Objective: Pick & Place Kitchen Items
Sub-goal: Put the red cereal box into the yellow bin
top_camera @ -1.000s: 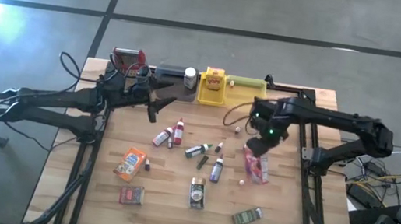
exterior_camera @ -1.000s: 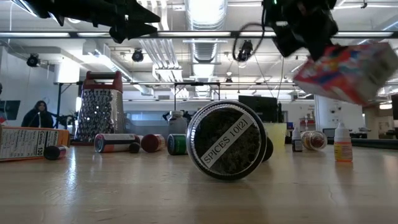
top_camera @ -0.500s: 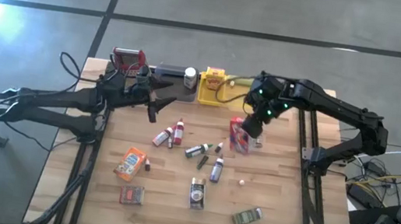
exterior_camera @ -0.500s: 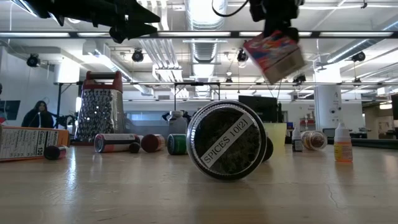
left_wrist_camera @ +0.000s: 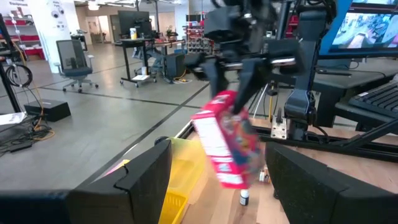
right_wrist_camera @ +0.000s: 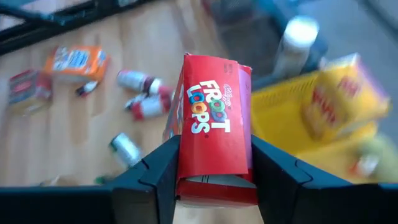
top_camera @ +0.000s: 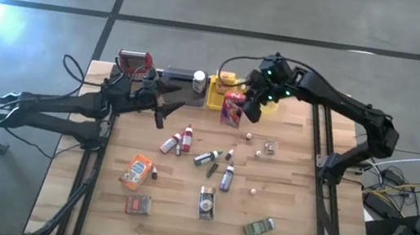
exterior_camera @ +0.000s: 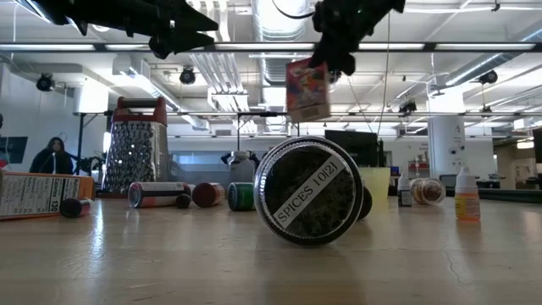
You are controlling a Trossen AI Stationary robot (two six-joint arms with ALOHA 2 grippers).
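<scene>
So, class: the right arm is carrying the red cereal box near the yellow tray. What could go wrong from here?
1. The Froot Loops box hangs tilted from the right gripper, pinched at one end only; it might swing or slip.
2. The yellow tray already holds a yellow box; the carried box may land on it or the rim.

Four camera views. The high view looks down at a slant on the whole wooden table (top_camera: 286, 219). The low view sits at tabletop height, close behind a spice jar (exterior_camera: 309, 191), facing the room. Each wrist view looks forward past its own fingers. All four show the red Froot Loops box (right_wrist_camera: 213, 124) in the right gripper (top_camera: 248, 105).
</scene>
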